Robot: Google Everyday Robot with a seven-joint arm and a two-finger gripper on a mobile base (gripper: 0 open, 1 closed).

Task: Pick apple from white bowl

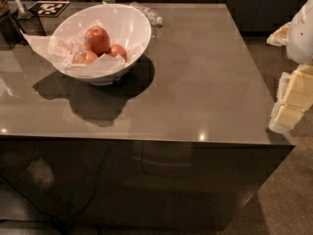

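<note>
Camera view, white bowl (137,28): you see tissue (44,45), two smaller apples (117,51).
apple (97,39): topmost, glossy red.
gripper (292,99): right edge; open.

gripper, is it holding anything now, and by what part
Nothing seen in it: the gripper sits off the right edge of the table, and the apple lies in the white bowl.

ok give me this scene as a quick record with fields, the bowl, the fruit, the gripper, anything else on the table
surface: glossy grey-brown table
container: large round white bowl, far-left part of table, lined with crumpled white tissue paper
target: glossy deep red round apple, highest in bowl
other fruit: smaller red apple; paler yellow-orange apple
behind bowl: clear plastic bottle, lying down
gripper: cream two-finger gripper, right edge of view, beyond table, far from bowl
status: apple not yet picked
</note>
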